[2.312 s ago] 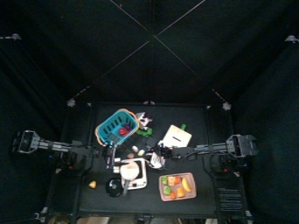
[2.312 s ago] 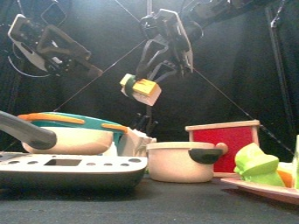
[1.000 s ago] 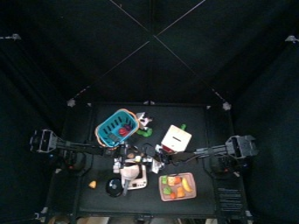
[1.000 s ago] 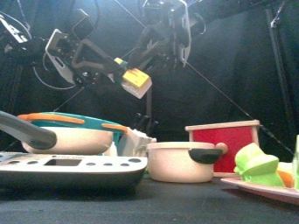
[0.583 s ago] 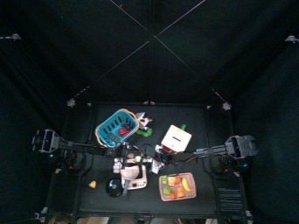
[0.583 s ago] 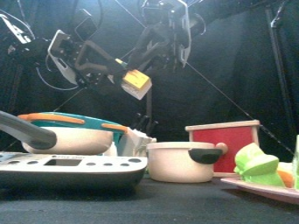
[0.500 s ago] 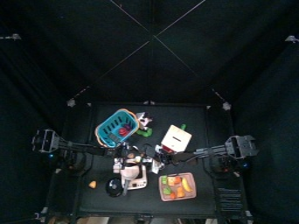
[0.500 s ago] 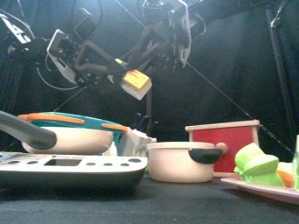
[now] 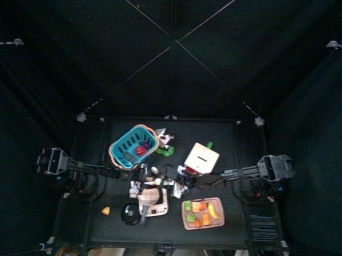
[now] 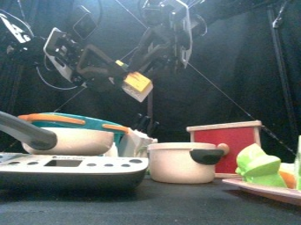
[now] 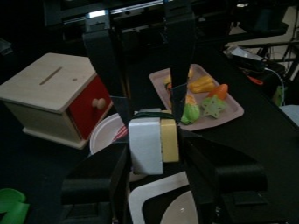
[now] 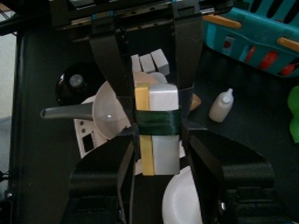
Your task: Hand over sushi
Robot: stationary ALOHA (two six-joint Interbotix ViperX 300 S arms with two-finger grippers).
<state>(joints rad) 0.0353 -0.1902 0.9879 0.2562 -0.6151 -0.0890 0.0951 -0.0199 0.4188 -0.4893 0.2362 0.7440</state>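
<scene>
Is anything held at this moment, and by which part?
The white-and-yellow sushi piece with a dark band is held in mid-air by the right gripper, clamped on its long sides at the band. The left gripper brackets it too; contact unclear.

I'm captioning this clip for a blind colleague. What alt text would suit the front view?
High above the table, the right gripper holds a piece of sushi while the left gripper closes in around it from the left. Below stand a white pot, a red box and a teal basket.

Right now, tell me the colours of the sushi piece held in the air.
The sushi is white and yellow with a dark green band, clearest in the right wrist view.
</scene>
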